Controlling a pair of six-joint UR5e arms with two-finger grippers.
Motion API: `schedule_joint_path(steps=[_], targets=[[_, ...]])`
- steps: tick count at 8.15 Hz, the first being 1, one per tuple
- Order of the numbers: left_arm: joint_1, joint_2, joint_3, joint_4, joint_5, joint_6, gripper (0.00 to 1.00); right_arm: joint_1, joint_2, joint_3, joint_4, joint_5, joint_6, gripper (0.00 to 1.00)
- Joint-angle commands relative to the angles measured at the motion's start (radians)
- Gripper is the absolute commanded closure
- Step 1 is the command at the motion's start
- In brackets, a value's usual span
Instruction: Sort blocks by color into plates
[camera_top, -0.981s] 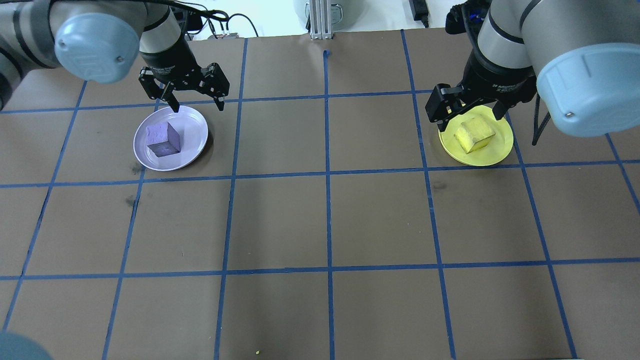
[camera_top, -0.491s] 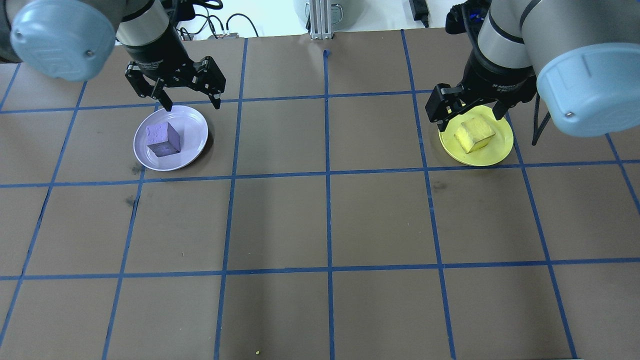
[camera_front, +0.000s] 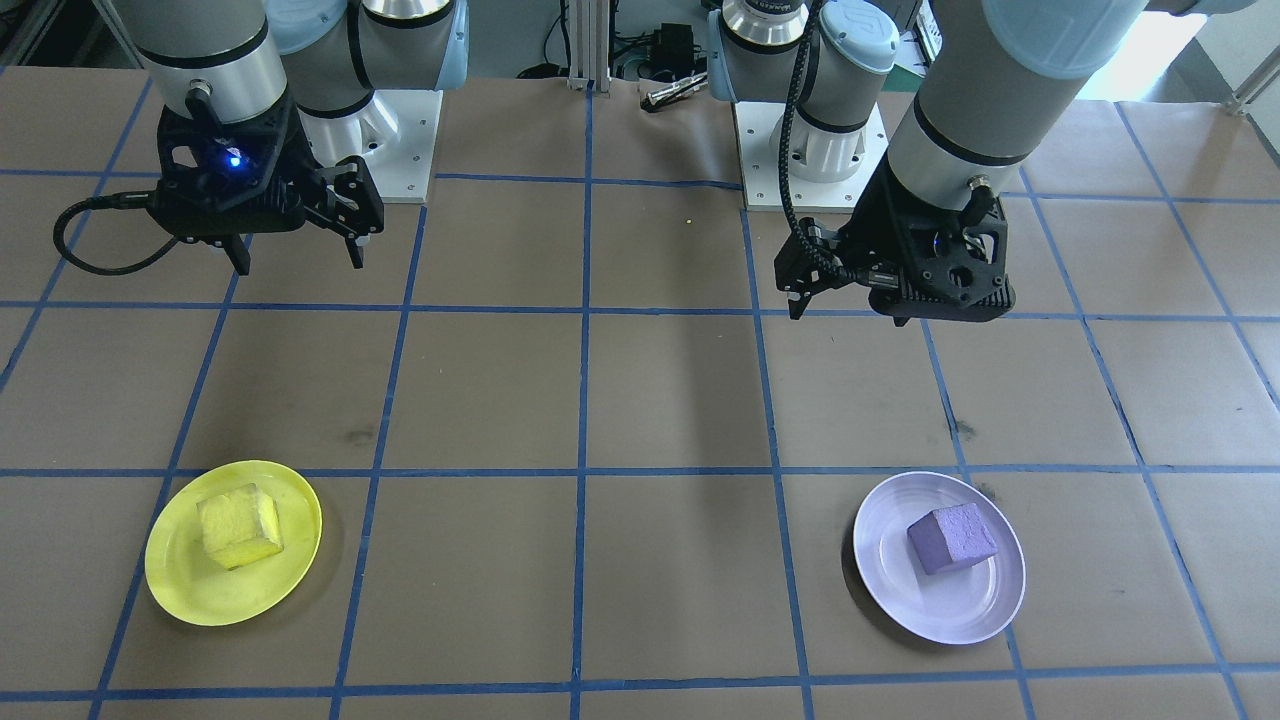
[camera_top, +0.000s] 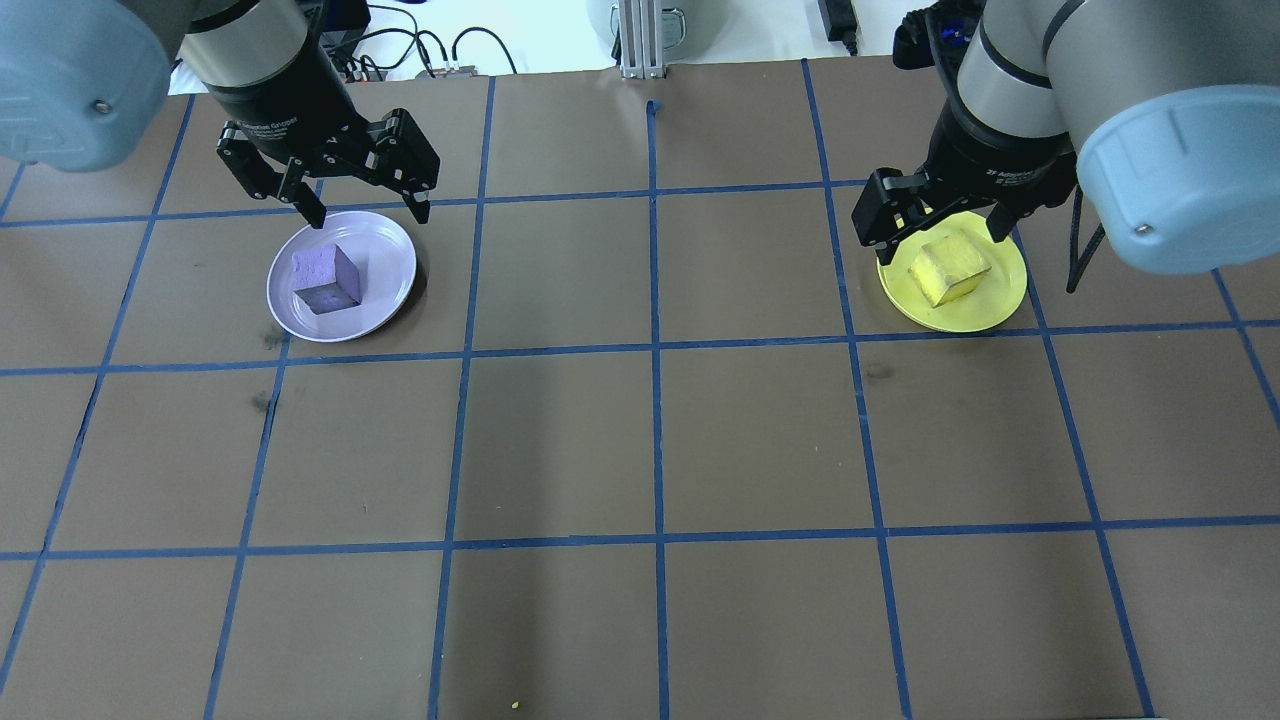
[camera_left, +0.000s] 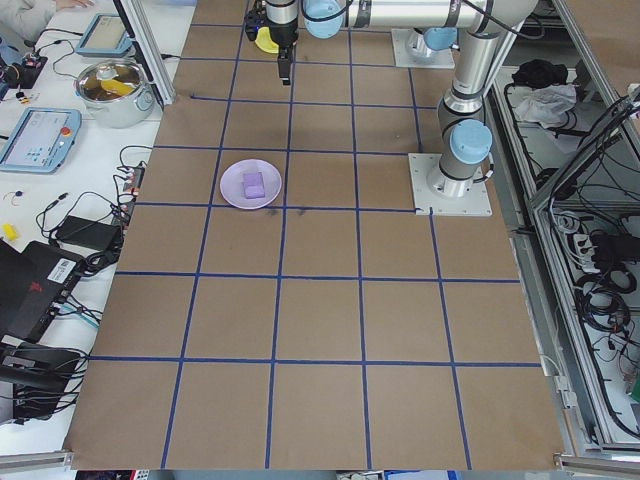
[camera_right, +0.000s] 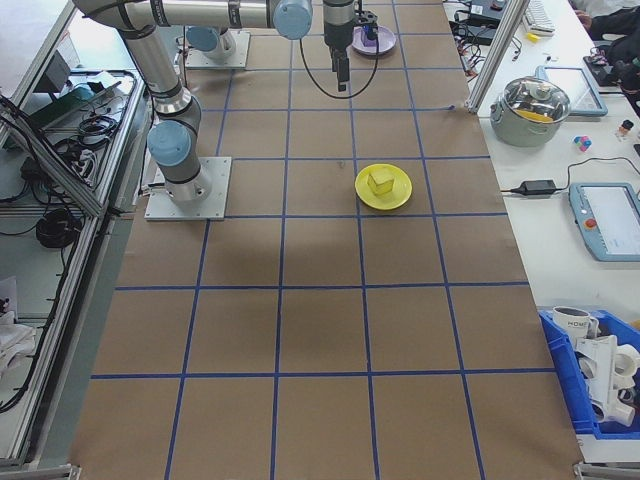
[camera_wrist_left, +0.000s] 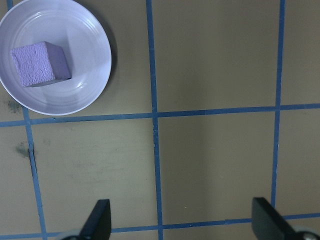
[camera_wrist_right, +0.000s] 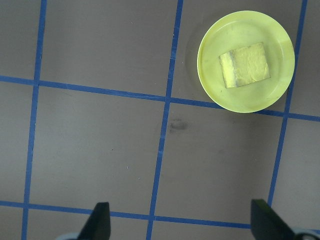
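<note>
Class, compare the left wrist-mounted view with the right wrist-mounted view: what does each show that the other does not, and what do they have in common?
Only the left wrist view shows the purple block resting in the lavender plate. Only the right wrist view shows the yellow block in the yellow plate. Both show brown table with blue tape lines and two spread fingertips at the bottom edge, holding nothing.

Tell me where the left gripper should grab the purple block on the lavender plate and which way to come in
Probably from straight above, closing on two opposite vertical faces of the purple block. It rests flat near the middle of the lavender plate, top face up, and the shallow rim would likely hinder a sideways approach. It sits turned against the tape grid, so the open left gripper should rotate to match.
</note>
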Motion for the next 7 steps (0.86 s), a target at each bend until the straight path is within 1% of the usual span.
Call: schedule_joint_path(steps=[1,2,3,5,7], targets=[[0.002,-0.006,0.004,0.007,-0.001,0.0,0.0,-0.002,-0.002,-0.001,0.044,0.03,-0.001,0.0],[0.002,-0.014,0.001,0.007,0.002,-0.003,0.0,-0.002,-0.002,-0.001,0.044,0.043,-0.004,0.0],[0.002,-0.002,0.0,0.007,0.002,-0.001,0.0,-0.002,-0.002,-0.001,0.045,0.043,-0.004,0.0],[0.002,-0.017,0.0,0.01,-0.003,-0.021,0.0,-0.003,-0.002,-0.001,0.045,0.044,-0.032,0.0],[0.002,-0.011,0.0,0.014,0.0,-0.024,0.0,-0.003,-0.002,-0.001,0.048,0.043,-0.033,0.0]])
